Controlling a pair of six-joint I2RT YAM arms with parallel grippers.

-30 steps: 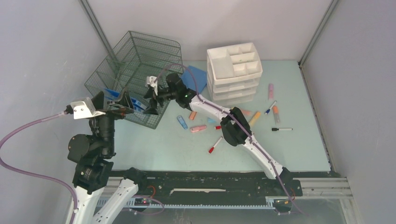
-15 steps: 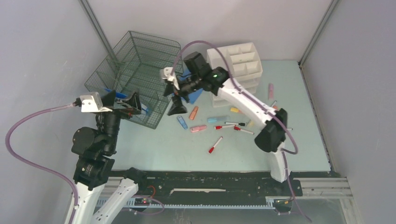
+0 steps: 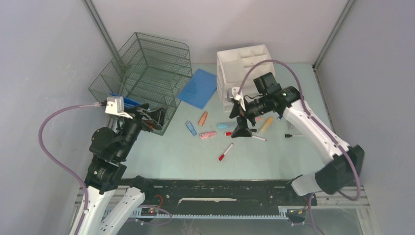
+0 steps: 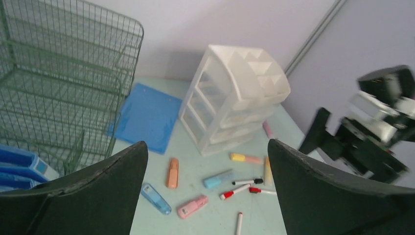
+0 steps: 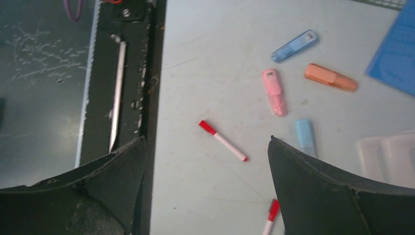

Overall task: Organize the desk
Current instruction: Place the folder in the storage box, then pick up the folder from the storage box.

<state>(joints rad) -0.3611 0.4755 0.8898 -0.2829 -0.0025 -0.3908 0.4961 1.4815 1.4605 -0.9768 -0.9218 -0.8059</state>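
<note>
Top external view gives us the desk (image 3: 161,159) as a pale green rectangle. Its long axis runs left to right, with the near long edge against the black rail (image 3: 220,188) and the far edge at the back wall. We see a wire rack (image 3: 147,68) filling the far left corner, a blue sheet (image 3: 198,88) just beside it, and white drawers (image 3: 244,61) at the middle of the far edge. Highlighters and markers lie scattered mid-desk, and a red-capped marker (image 3: 225,152) lies closest to the near edge.

The left jaws hang spread and empty at the rack's near side. The right jaws, likewise spread with nothing between them, hover before the drawers. The right arm (image 3: 313,129) hides the drawers' lower front and some pens behind it. Blue items (image 4: 19,169) in the rack are half hidden, and we cannot tell what they are. From the left wrist, the right arm's wrist is blurred.
</note>
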